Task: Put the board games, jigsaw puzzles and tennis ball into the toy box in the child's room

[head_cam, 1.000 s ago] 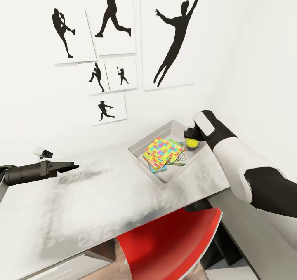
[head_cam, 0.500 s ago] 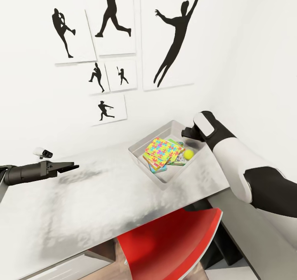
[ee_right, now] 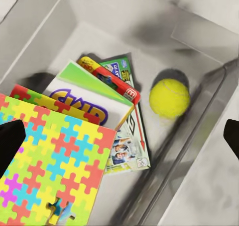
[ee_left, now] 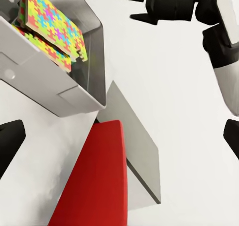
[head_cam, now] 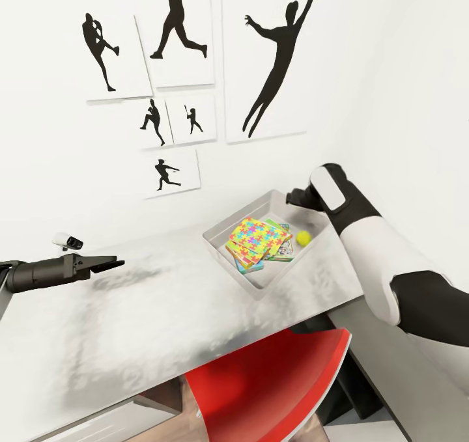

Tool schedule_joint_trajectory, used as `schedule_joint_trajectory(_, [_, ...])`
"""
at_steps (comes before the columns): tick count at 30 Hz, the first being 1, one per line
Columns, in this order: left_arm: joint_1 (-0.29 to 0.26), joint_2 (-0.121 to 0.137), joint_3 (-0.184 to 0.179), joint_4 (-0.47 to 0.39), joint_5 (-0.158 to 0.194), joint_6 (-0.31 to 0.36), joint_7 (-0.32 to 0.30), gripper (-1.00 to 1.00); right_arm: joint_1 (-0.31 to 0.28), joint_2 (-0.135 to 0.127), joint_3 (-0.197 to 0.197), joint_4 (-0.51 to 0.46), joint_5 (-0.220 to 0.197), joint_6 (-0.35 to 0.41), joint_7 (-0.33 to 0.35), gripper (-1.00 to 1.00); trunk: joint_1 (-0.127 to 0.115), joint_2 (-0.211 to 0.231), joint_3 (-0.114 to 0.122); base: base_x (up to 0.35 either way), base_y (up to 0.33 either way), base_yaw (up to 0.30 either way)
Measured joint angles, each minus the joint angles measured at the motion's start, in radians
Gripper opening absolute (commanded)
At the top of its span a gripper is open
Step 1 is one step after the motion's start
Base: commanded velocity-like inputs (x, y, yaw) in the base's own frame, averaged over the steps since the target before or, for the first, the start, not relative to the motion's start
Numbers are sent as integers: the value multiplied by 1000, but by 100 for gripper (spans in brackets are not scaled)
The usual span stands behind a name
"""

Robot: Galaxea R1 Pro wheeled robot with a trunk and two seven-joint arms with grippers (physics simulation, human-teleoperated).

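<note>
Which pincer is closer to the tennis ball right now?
Right. The right pincer hangs open just above the tennis ball, which lies in the toy box. The left pincer is far off across the table.

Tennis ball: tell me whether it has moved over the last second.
Yes. The tennis ball left the right claw above the toy box and now lies inside it, beside the board games.
</note>
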Motion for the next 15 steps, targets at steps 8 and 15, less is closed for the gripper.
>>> schedule_joint_trajectory(8, [0,0,0,0,1,0,0,100,16,-3,-3,-81,-6,50,0,100,0,0,1,0,-21,-13])
schedule_joint_trajectory(15, [0,1,0,4,-1,-1,0,100,67,-40,-54,-250,-38,126,8,100,0,0,10,0,-108,-87])
